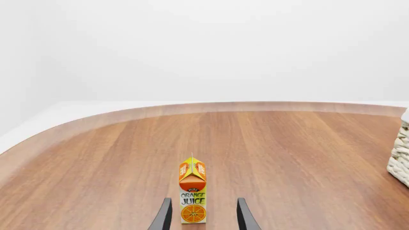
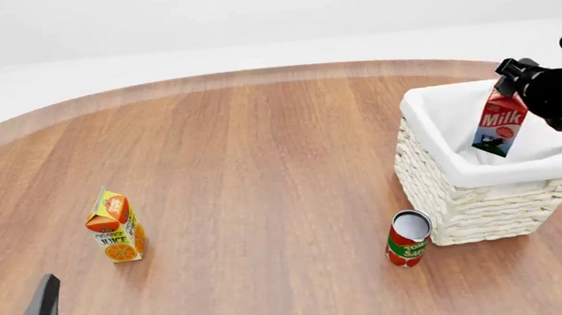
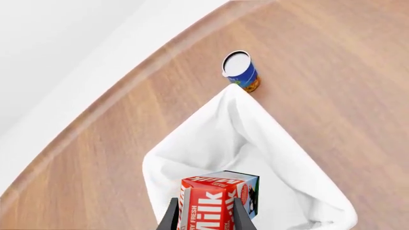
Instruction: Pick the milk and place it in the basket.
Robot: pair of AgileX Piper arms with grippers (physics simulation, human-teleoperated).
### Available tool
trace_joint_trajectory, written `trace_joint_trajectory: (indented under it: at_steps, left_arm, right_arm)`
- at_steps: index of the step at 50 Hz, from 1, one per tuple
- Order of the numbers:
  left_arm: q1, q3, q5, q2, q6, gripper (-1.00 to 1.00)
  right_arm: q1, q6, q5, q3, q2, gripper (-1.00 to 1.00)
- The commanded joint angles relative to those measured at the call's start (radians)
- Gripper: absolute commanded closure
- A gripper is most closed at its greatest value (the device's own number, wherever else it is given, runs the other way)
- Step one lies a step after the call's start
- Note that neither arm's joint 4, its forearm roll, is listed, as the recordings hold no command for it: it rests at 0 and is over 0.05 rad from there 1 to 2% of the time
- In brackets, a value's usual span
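Wood-grain bench [image 2: 262, 174] with a curved far edge fills the scene under a plain white backdrop, and my right gripper [image 3: 202, 214] is closed on the milk [image 2: 500, 124], pinching the carton by its red upper part and holding it tilted in the air over the open mouth of the basket [image 2: 436, 182]. I judge that I am in the placing step: the pick is done, the carton hangs above the white cloth lining, and what remains is to bring it lower inside the walls, let the jaws part and lift clear without dragging the lining or tipping the carton against the rim. My left gripper [image 1: 203, 215] sits idle with its fingers spread and nothing between them, near the orange juice carton [image 2: 116, 227] that stands upright well apart from the basket. From the front I can see a red tomato can [image 2: 409, 238] standing just beside the basket's near wall, which my right wrist view does not show; that view instead looks straight down into the lining and catches a blue can [image 3: 241, 71] beyond the basket's corner, which the front view does not clearly show
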Motion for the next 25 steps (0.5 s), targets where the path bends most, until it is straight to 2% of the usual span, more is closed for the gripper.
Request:
trace_joint_trajectory:
  at_steps: [1, 25]
  left_arm:
    - [0.000, 0.000, 0.000, 0.000, 0.000, -1.00]
    - [0.000, 0.000, 0.000, 0.000, 0.000, -1.00]
  right_arm:
    - [0.000, 0.005, -0.034, -0.010, 0.022, 1.00]
    - [0.009, 0.007, -0.067, -0.008, 0.069, 1.00]
